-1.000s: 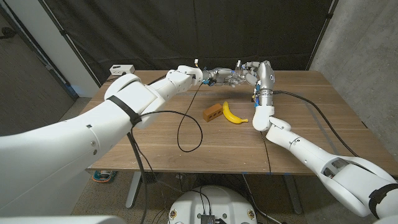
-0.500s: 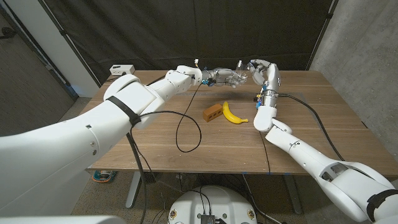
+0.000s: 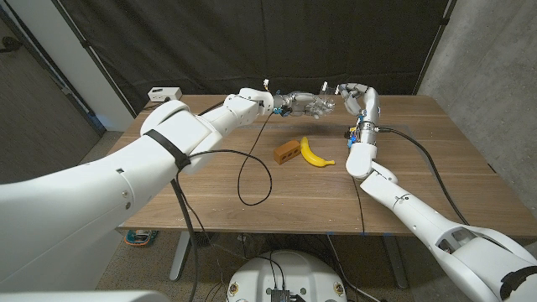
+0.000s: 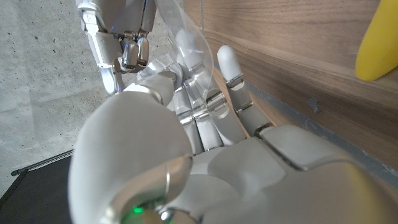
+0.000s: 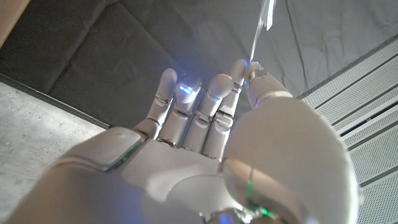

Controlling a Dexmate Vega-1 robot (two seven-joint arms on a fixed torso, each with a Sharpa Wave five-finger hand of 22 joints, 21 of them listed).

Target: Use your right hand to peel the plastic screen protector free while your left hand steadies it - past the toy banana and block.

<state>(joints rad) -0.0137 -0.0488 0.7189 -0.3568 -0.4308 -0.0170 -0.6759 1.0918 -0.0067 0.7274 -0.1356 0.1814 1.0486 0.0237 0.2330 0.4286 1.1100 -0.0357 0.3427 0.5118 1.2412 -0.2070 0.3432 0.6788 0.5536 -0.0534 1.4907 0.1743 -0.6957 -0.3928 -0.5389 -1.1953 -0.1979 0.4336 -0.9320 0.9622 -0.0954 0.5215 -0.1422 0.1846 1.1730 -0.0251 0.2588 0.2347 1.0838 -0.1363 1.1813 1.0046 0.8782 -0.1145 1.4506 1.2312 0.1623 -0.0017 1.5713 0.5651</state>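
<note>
Head view: upper-middle, left robot hand (image 3: 309,105) holding clear screen protector (image 4: 186,37), right robot hand (image 3: 357,99) pinching a film strip (image 5: 264,22); toy banana (image 3: 313,153) and block (image 3: 287,151) mid-surface (image 3: 210,193).

Yellow toy banana (image 3: 315,153), orange-brown block (image 3: 287,151), brown wooden table (image 3: 436,168), black backdrop (image 3: 277,42).

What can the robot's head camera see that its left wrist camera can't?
Head view, of these two: the brown block, a looping black cable and a small white box at the table's far corner. Left wrist view, of these two: the clear screen protector up close, held by the left hand. Both: the toy banana, the wooden table, and the left hand meeting the right hand over the table's far side.
</note>
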